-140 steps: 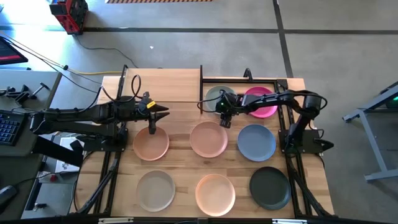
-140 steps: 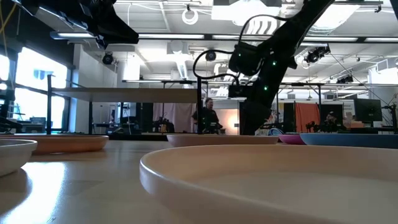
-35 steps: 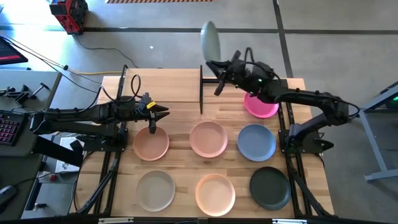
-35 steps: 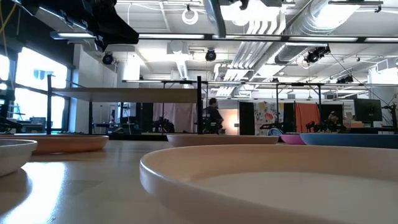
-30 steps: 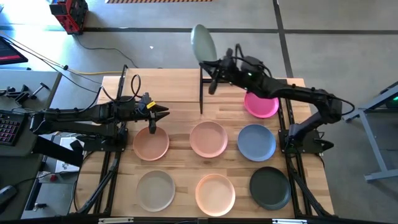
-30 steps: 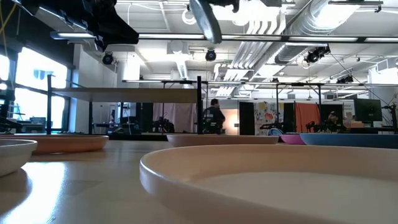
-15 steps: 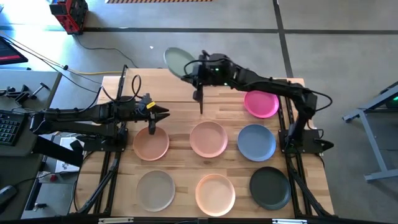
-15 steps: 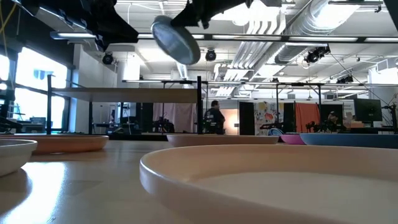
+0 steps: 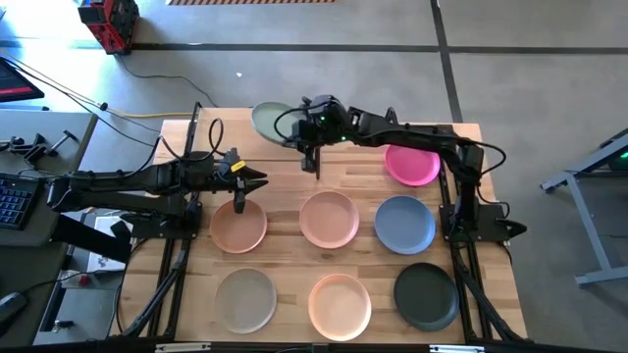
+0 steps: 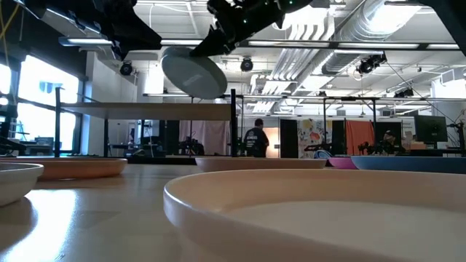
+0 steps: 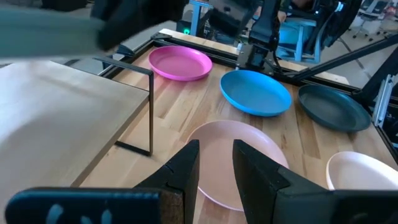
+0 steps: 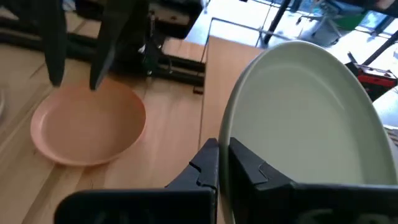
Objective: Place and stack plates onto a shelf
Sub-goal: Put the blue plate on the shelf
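High view: right claw pinching pale green plate rim, above shelf.

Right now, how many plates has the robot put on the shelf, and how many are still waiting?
None looks set down on the shelf yet. The right hand holds the pale green plate by its rim, tilted above the shelf. Seven plates remain on the table, among them the magenta plate and blue plate. The left hand waits open.

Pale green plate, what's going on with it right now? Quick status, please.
Right gripper shut on the pale green plate, tilted above the shelf. Left gripper open, waiting over the table. Nothing visible in the way.
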Controlling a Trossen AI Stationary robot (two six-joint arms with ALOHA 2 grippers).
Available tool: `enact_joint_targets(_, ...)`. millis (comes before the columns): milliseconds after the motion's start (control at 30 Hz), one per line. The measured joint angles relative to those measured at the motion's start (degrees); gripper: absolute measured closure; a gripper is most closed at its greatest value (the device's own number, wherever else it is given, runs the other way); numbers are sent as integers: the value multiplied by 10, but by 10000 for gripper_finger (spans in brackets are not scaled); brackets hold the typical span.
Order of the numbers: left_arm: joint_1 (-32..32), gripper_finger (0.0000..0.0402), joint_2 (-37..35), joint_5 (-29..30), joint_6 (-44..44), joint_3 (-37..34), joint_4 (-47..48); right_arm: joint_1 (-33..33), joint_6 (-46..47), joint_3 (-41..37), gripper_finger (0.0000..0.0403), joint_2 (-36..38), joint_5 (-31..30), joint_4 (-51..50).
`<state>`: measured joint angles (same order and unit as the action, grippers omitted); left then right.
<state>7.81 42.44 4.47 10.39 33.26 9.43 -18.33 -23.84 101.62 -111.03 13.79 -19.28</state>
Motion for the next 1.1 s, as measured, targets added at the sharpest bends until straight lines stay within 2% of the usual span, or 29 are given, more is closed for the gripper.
enact_joint_targets(300, 0, 316, 0, 0, 0, 0, 0, 0, -48, -4, 403, -5, 2, -24)
enact_joint_targets(1100, 0, 316, 0, 2, 0, 0, 4, 0, -86, -5, 403, -42, -13, -42)
